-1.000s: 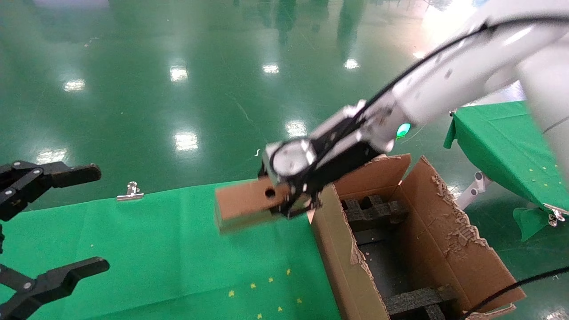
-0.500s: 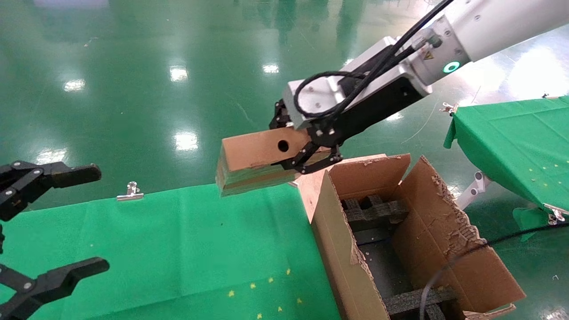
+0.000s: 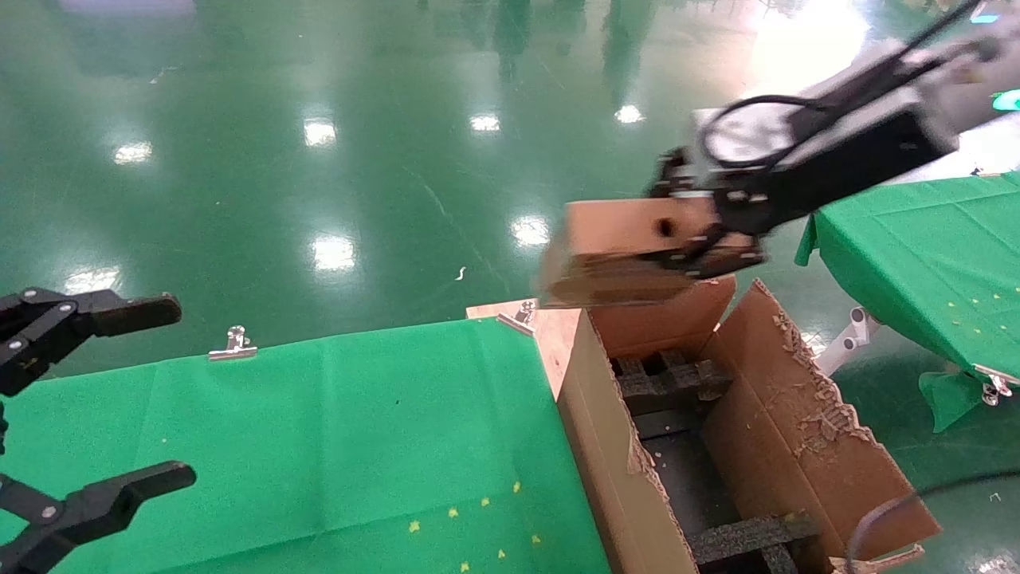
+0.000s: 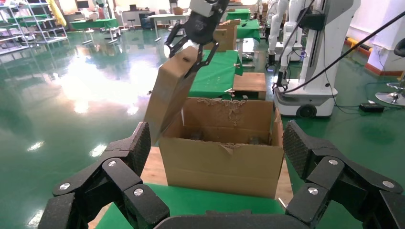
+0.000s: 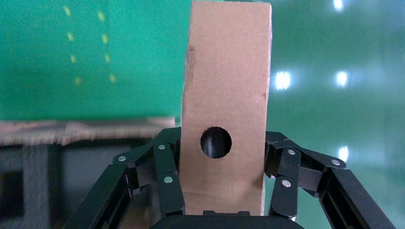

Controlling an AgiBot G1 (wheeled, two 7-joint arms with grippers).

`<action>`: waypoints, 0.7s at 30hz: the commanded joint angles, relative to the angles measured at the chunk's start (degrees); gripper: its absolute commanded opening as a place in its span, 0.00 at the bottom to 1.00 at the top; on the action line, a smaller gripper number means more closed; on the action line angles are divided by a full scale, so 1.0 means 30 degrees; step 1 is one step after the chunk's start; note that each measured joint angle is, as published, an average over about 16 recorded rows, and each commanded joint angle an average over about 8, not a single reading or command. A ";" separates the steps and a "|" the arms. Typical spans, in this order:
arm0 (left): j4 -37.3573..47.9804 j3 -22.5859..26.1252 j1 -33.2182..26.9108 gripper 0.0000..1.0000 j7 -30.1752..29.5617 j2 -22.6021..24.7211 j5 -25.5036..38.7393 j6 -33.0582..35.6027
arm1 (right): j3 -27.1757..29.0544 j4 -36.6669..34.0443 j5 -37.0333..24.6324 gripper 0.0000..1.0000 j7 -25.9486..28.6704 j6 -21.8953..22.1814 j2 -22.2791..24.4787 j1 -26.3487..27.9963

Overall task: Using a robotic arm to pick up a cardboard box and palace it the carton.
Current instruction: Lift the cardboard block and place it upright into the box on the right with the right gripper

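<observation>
My right gripper (image 3: 687, 231) is shut on the cardboard box (image 3: 613, 247), a small brown box with a round hole, holding it by one end. The box hangs in the air over the far end of the carton (image 3: 606, 446), clear of its flaps. In the right wrist view the black fingers (image 5: 165, 167) press both sides of the box (image 5: 224, 86). From the left wrist the box (image 4: 169, 95) tilts down above the carton (image 4: 219, 164). The left gripper (image 3: 151, 395) stays open at the table's left edge, holding nothing.
The carton has torn flaps and black foam dividers (image 3: 669, 375) inside. It stands against the right edge of a green-clothed table (image 3: 319, 430) with metal clips (image 3: 233, 344). Another green table (image 3: 916, 255) stands at the right. Shiny green floor lies beyond.
The right gripper has lifted the box off the table's far edge and carried it right, to above the carton's far end. The left gripper has not moved.
</observation>
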 commanded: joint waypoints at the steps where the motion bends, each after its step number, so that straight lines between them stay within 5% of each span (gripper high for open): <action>1: 0.0000 0.0000 0.0000 1.00 0.0000 0.0000 0.0000 0.0000 | -0.0593 -0.0211 -0.0084 0.00 -0.0029 -0.0006 0.0549 0.0465; 13: 0.0001 0.0000 0.0001 1.00 0.0001 -0.0001 -0.0001 -0.0002 | -0.3982 0.0872 0.0722 0.00 0.1587 0.0032 0.3838 0.1991; 21: 0.0005 -0.0001 0.0003 1.00 0.0002 -0.0003 -0.0001 -0.0007 | -0.4604 0.1083 0.1028 0.00 0.2115 0.0239 0.4361 0.2135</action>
